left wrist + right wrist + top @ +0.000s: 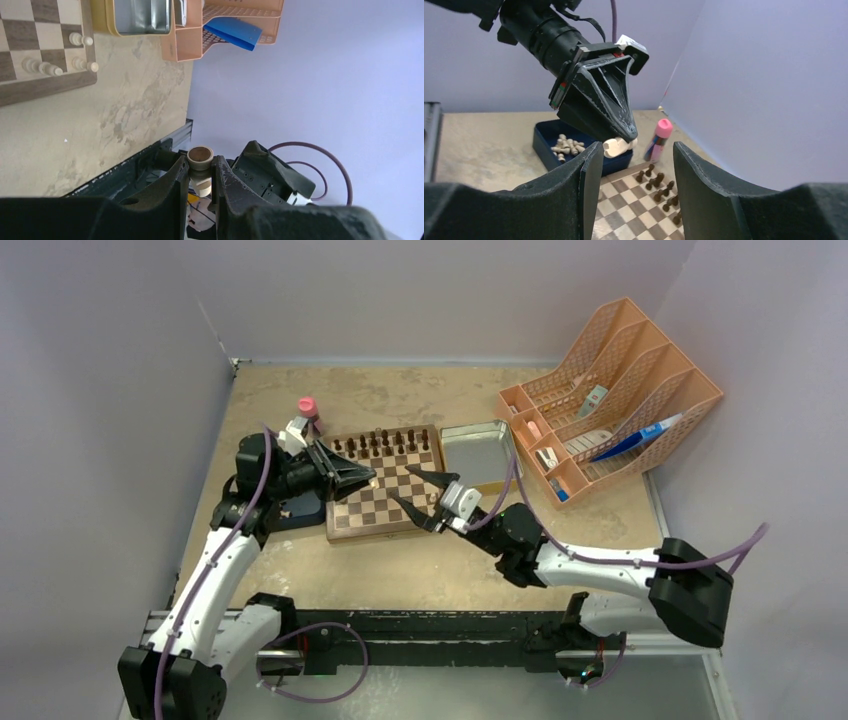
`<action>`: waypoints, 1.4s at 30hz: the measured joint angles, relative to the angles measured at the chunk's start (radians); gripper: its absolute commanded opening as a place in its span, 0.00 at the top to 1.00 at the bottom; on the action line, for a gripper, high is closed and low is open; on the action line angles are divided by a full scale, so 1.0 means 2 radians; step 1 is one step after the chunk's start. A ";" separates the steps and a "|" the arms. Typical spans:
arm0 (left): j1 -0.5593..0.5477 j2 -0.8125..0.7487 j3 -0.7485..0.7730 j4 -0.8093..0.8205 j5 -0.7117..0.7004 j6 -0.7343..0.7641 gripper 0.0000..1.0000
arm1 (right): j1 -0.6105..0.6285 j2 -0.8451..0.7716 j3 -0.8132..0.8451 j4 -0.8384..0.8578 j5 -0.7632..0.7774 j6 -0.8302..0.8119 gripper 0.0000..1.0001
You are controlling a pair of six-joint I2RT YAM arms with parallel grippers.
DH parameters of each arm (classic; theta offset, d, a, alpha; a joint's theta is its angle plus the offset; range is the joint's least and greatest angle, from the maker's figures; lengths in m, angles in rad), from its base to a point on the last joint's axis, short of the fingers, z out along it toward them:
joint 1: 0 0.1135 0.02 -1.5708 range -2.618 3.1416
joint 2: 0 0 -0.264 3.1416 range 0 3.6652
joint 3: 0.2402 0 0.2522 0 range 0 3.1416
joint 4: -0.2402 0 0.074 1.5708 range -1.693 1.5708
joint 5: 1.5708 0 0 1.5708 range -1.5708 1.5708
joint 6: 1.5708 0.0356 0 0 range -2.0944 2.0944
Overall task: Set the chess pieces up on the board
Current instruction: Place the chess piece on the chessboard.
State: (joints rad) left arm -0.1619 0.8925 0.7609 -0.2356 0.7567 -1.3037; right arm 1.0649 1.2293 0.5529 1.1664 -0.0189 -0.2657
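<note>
The board (pixel 378 502) lies mid-table, with dark chess pieces (pixel 385 444) standing in its far rows. My left gripper (pixel 371 478) hovers over the board's left part, shut on a pale chess piece (pixel 201 156) whose felt base points at the camera. In the right wrist view that pale piece (pixel 616 146) sticks out sideways under the left gripper's tips (pixel 626 134). My right gripper (pixel 400 485) faces it from the right, high over the board, open and holding nothing (pixel 636 152). Three pale pieces (pixel 80 39) stand near one board corner (pixel 45 85).
A dark blue tray (pixel 541 142) left of the board holds several loose pale pieces (pixel 565 146). A pink-capped bottle (pixel 307 407) stands behind it. A metal tin (pixel 478 452) sits right of the board, and an orange file organiser (pixel 610 390) fills the far right.
</note>
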 measured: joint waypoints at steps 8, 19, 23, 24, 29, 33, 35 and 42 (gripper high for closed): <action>0.000 0.011 0.001 -0.008 0.022 -0.026 1.00 | 0.052 0.060 0.015 0.021 0.052 -0.129 0.45; 0.000 0.008 0.010 -0.012 0.034 -0.035 1.00 | 0.089 0.120 0.028 0.066 0.119 -0.211 0.55; 0.000 0.008 0.010 -0.015 0.036 -0.037 1.00 | 0.093 0.130 0.028 0.084 0.132 -0.225 0.58; 0.000 0.008 0.010 -0.016 0.037 -0.037 1.00 | 0.094 0.131 0.029 0.090 0.134 -0.228 0.60; 0.000 0.008 0.010 -0.018 0.039 -0.037 1.00 | 0.100 0.140 0.038 0.106 0.145 -0.239 0.64; 0.000 0.008 0.010 -0.018 0.041 -0.038 1.00 | 0.107 0.152 0.047 0.117 0.150 -0.248 0.77; 0.000 0.008 0.010 -0.018 0.043 -0.042 1.00 | 0.110 0.160 0.051 0.122 0.156 -0.255 0.85; 0.001 0.006 0.011 -0.022 0.041 -0.051 0.99 | 0.116 0.176 0.052 0.148 0.183 -0.282 1.00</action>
State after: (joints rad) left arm -0.1608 0.9054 0.7822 -0.2798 0.8394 -1.4067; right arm 1.2972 1.5814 0.6579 1.4616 0.3466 -0.8291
